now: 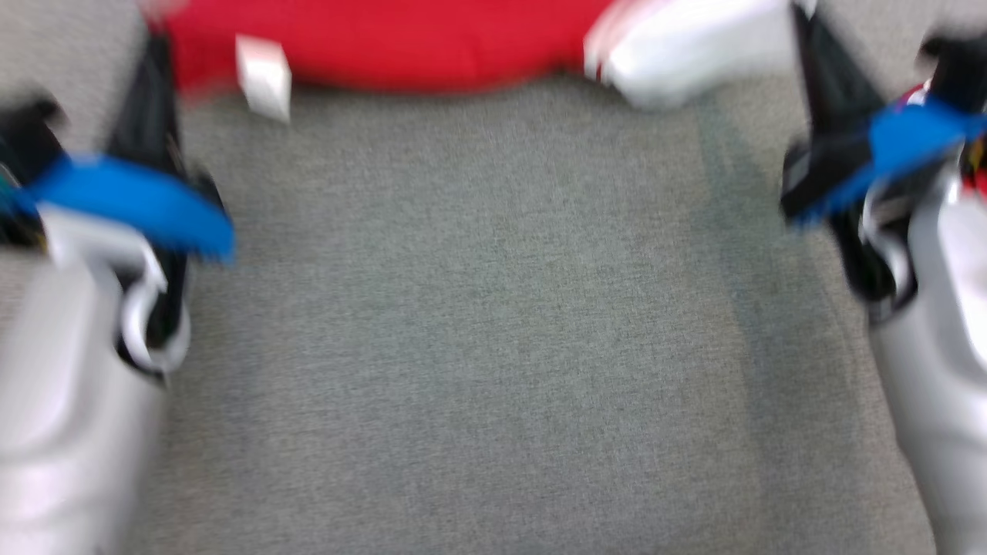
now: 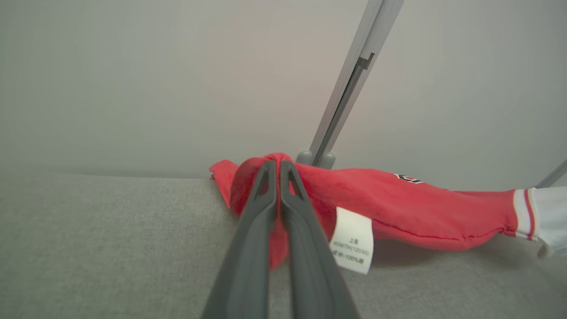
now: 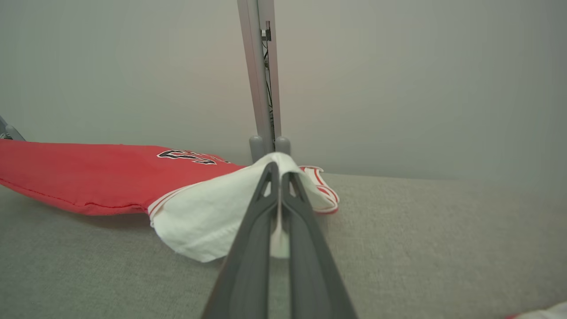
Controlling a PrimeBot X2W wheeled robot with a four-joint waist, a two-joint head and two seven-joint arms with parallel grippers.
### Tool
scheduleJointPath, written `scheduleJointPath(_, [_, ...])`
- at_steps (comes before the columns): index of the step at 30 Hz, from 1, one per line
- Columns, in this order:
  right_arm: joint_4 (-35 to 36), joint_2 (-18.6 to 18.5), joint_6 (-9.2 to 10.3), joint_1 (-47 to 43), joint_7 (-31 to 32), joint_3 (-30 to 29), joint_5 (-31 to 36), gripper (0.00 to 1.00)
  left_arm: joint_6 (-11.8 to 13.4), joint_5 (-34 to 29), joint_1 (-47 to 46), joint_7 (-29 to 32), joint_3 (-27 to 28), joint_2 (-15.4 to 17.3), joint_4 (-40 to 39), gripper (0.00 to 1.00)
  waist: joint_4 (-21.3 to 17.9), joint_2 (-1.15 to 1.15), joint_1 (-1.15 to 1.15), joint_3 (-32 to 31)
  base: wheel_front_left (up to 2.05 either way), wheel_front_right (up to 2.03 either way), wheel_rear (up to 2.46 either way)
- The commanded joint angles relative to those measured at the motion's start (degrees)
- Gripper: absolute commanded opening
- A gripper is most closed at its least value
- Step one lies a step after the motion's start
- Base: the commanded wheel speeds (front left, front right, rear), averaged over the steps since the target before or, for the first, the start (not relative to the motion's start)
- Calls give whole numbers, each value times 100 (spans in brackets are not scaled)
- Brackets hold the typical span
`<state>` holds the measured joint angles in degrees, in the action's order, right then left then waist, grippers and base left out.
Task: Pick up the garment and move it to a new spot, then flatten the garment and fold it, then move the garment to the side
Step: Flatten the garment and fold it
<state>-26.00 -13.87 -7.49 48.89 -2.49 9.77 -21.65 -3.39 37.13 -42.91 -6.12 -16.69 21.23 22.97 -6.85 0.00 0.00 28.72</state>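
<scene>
The garment (image 1: 385,46) is a red top with a white sleeve (image 1: 686,54) and a white care label (image 1: 264,77). In the blurred head view it stretches across the far edge of the grey surface. My left gripper (image 1: 158,54) holds its left end and my right gripper (image 1: 806,23) its right end. In the left wrist view, my left gripper (image 2: 278,166) is shut on a bunch of the red cloth (image 2: 398,208), beside the label (image 2: 353,239). The right wrist view has my right gripper (image 3: 279,170) shut on the white sleeve (image 3: 208,221), lifting it slightly.
A grey fabric surface (image 1: 493,347) spreads out in front of the garment. A grey metal post (image 2: 350,84) rises behind the garment against a pale wall, and the post (image 3: 261,79) stands right behind the sleeve.
</scene>
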Motion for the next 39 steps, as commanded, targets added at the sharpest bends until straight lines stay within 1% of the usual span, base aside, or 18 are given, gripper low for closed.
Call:
scheduleJointPath(1, [195,-102,-2,-616,219,-74,-125,0,12,68,534,-39,-58,-38,76,0,-11,0,0,-232,0,0,0])
scheduleJointPath(3, [430,-99,-2,-1266,533,-199,-223,0,26,195,1094,16,-121,-86,85,0,10,0,0,-465,0,0,0])
scheduleJointPath(4, [584,-88,-1,-1567,707,-303,-255,0,37,193,1366,51,-164,-57,45,0,24,0,0,-563,0,0,0])
scheduleJointPath(7, [1155,21,-1,-2404,1218,-615,-199,0,119,428,2107,204,-157,-104,-156,0,58,0,0,-859,0,0,0])
scheduleJointPath(11, [1996,280,-1,-3378,1960,-1108,13,0,317,739,2956,481,-119,-106,-666,0,123,0,0,-1196,0,0,0])
scheduleJointPath(13, [2397,468,-1,-3822,2369,-1326,131,0,470,863,3305,664,-123,-121,-1020,0,171,0,0,-1331,0,0,0])
scheduleJointPath(18, [3442,746,-1,-4806,3604,-1564,398,0,795,973,3927,1247,-184,121,-1869,0,253,0,0,-1491,0,0,0])
scheduleJointPath(19, [3442,746,-1,-4806,3604,-1564,398,0,795,973,3927,1247,-184,121,-1869,0,253,0,0,-1491,0,0,0])
scheduleJointPath(23, [4095,860,-1,-5375,4281,-1737,520,0,1013,925,4339,1752,-238,513,-2447,0,219,0,0,-1561,0,0,0])
scheduleJointPath(25, [4362,922,-1,-5541,4518,-1812,548,0,1127,962,4577,1943,-222,669,-2727,0,184,0,0,-1601,0,0,0])
scheduleJointPath(26, [4567,971,-1,-5690,4689,-1884,554,0,1235,995,4774,2106,-191,803,-2992,0,161,0,0,-1620,0,0,0])
scheduleJointPath(29, [4771,1037,-1,-5764,4760,-1949,533,0,1349,1096,4935,2188,-107,847,-3385,0,145,0,0,-1637,0,0,0])
scheduleJointPath(31, [4835,1059,-1,-5663,4715,-1944,539,0,1364,1177,4938,2212,-85,820,-3544,0,138,0,0,-1641,0,0,0])
scheduleJointPath(34, [4833,1068,-2,-5361,4626,-1839,562,0,1287,1305,4751,2274,-75,759,-3664,0,116,0,0,-1623,0,0,0])
scheduleJointPath(39, [4634,951,-2,-4711,4579,-1650,584,0,1233,1436,4293,2417,-8,730,-3549,0,102,0,0,-1542,0,0,0])
